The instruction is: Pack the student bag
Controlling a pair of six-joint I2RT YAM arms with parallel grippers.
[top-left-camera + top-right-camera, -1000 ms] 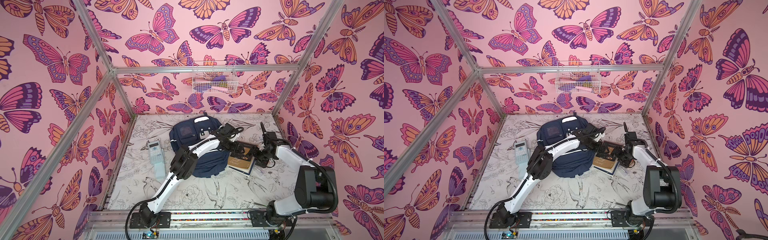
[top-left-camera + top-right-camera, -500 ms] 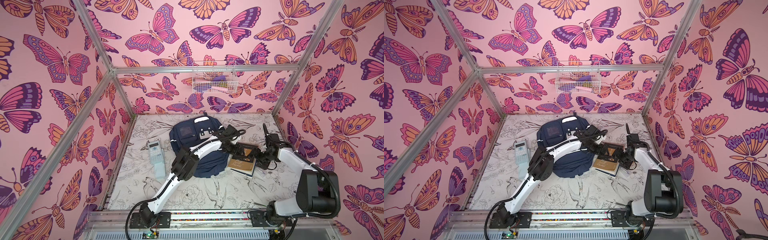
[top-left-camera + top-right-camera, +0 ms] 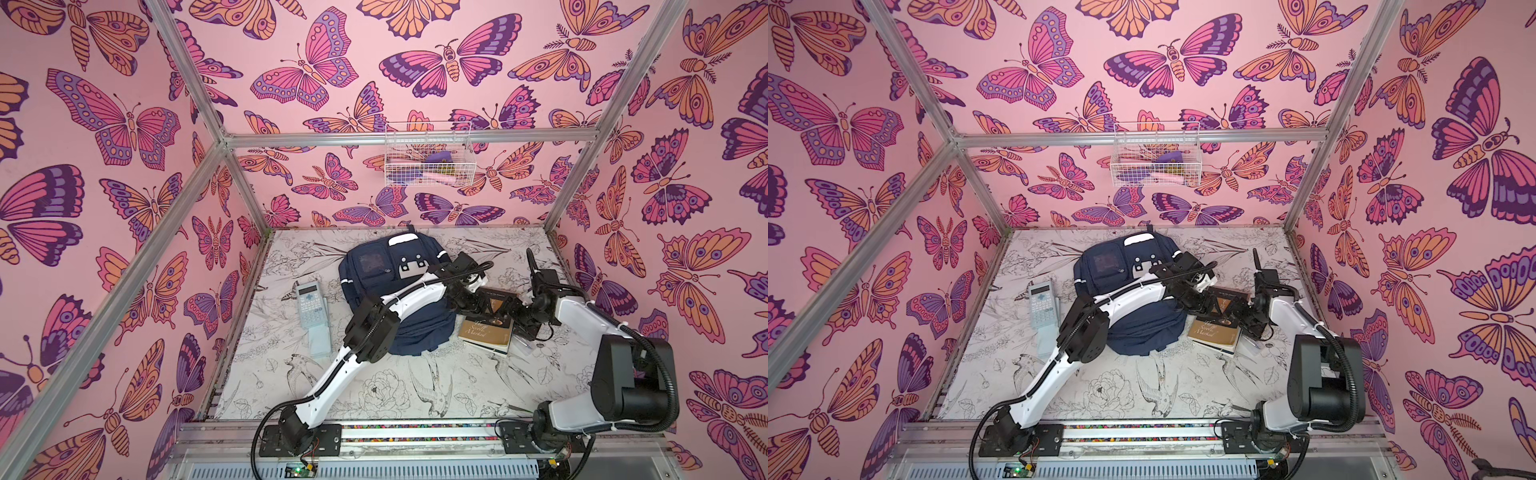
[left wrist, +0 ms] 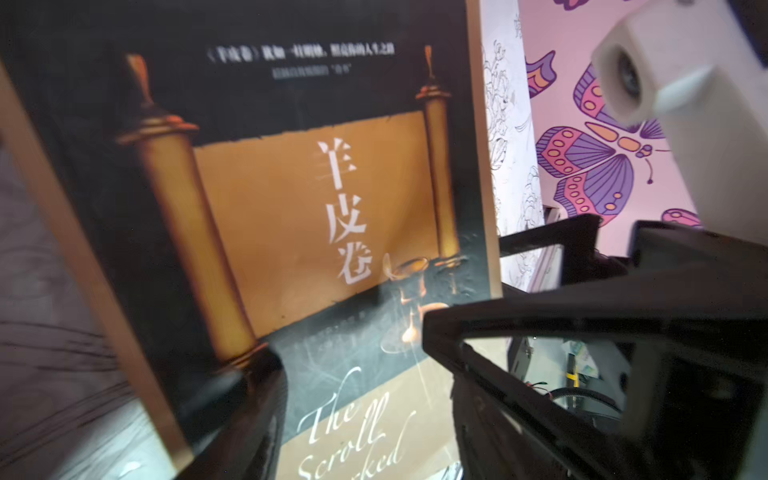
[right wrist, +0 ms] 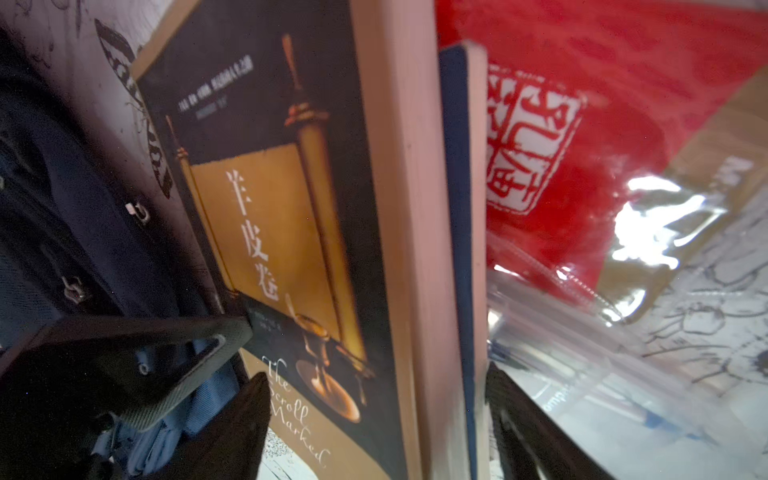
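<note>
Left pincer [image 4: 340, 345] hangs over the dark cover of the book "The Scroll Marked" [image 3: 486, 330]. Its jaws stand partly apart and grip nothing that I can see. At the far left in both top views, a grey calculator [image 3: 309, 302] lies on the table [image 3: 374, 395], well apart from the rest. Next, the student bag [image 3: 374, 270] lies flat in the middle, with its top loop toward the back wall, and the left arm crosses over it. Just right of the bag lies the book, on top of a thinner blue-covered book [image 5: 457, 208]. Right pincer [image 5: 376, 374] stands wide, one finger on each side of this stack's page edge; I cannot tell if it presses. Beside the stack lies a clear plastic pouch [image 5: 648, 232] with something red inside.
</note>
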